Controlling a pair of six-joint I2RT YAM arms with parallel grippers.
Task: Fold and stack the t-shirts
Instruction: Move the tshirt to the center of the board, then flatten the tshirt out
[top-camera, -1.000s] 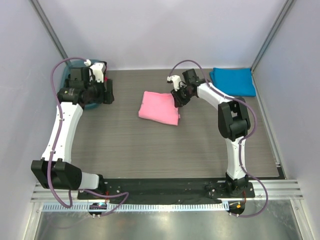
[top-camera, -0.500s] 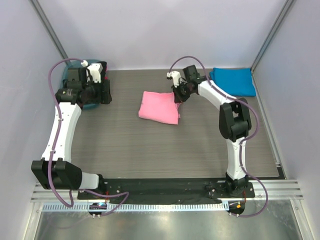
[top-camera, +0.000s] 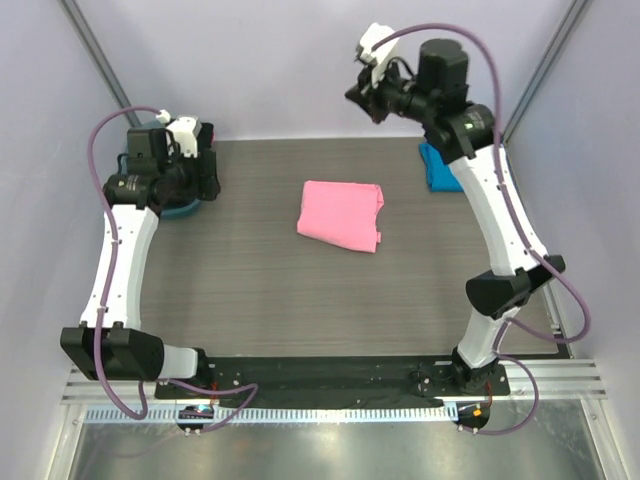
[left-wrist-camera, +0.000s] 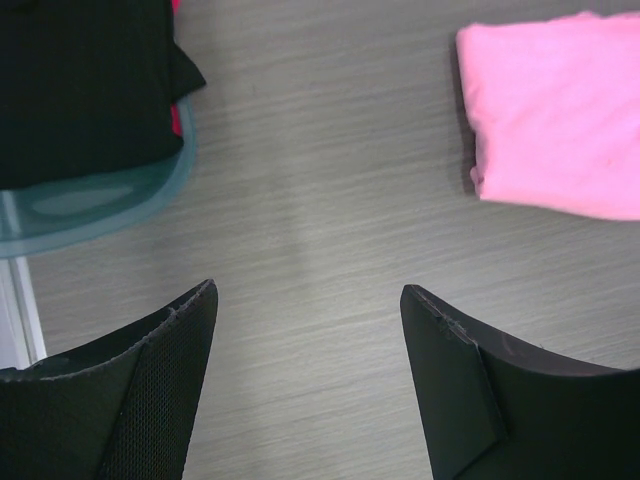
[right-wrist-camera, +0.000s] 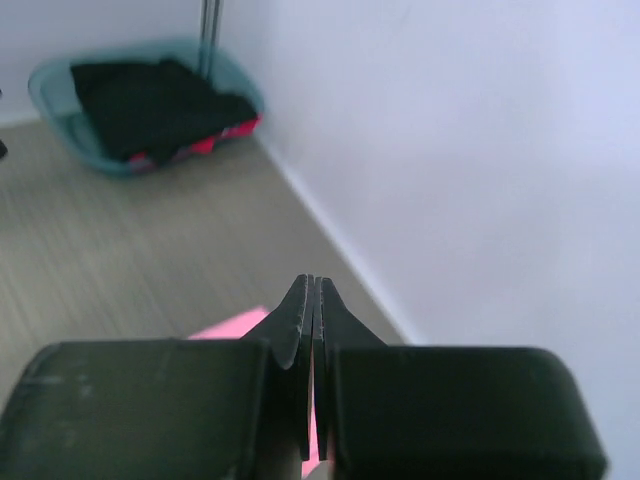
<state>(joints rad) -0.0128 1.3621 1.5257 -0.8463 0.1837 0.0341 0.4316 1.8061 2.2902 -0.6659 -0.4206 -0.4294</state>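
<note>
A bubblegum pink t-shirt lies folded in the middle of the table and shows at the top right of the left wrist view. A bright blue t-shirt lies folded at the back right, mostly hidden behind my right arm. My right gripper is raised high above the table's back edge, near the wall. Its jaws are shut with nothing in them, and a strip of the pink t-shirt shows far below. My left gripper hovers open at the back left, over bare table.
A teal tub holding black cloth stands at the back left corner, partly under my left arm and seen in the right wrist view. Walls enclose the table on three sides.
My right gripper shut, moved away from the pink t-shirt's right edge and rose high toward the back wall. The pink t-shirt now lies slightly further right. My left arm barely moved.
</note>
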